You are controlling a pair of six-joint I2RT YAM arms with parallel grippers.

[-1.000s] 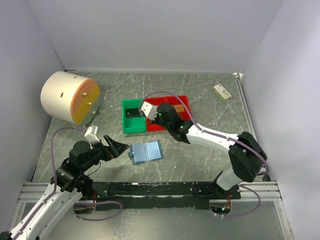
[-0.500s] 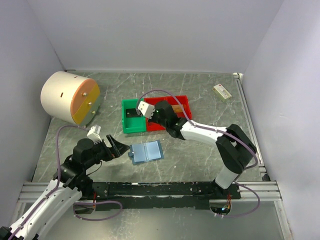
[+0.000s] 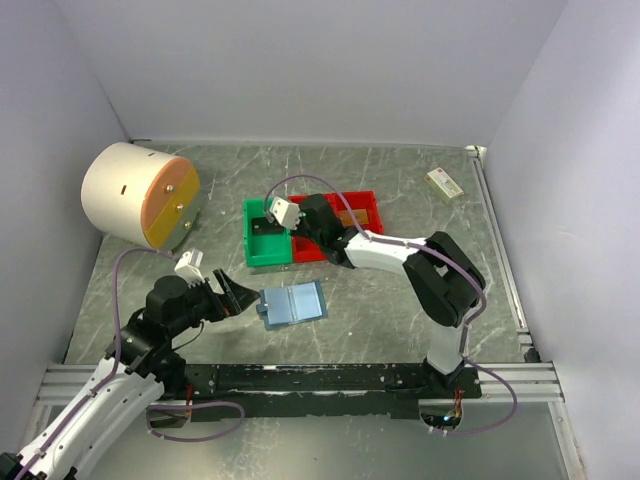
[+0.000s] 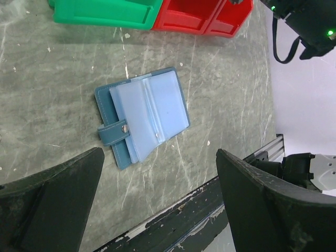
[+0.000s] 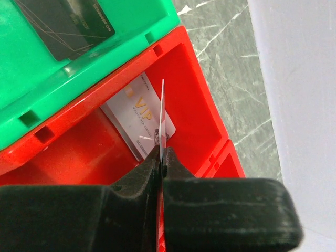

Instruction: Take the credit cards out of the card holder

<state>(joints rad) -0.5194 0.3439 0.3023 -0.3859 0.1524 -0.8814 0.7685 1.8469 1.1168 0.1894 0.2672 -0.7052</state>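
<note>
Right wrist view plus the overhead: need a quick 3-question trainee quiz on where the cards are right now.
1. True or false: the right pincer is shut on a thin card held edge-on over the red bin.
2. The dark card lies in: A) the green bin; B) the red bin; C) neither bin.
3. Fill in: the blue card holder lies ___ on the table, in front of the open left pincer.
Key: 1 true; 2 A; 3 open.

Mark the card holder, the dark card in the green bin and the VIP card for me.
card holder (image 4: 149, 113), left wrist view, clear inner sleeve.
dark card (image 5: 65, 23), right wrist view, its face.
VIP card (image 5: 131, 115), right wrist view, printed face.
</note>
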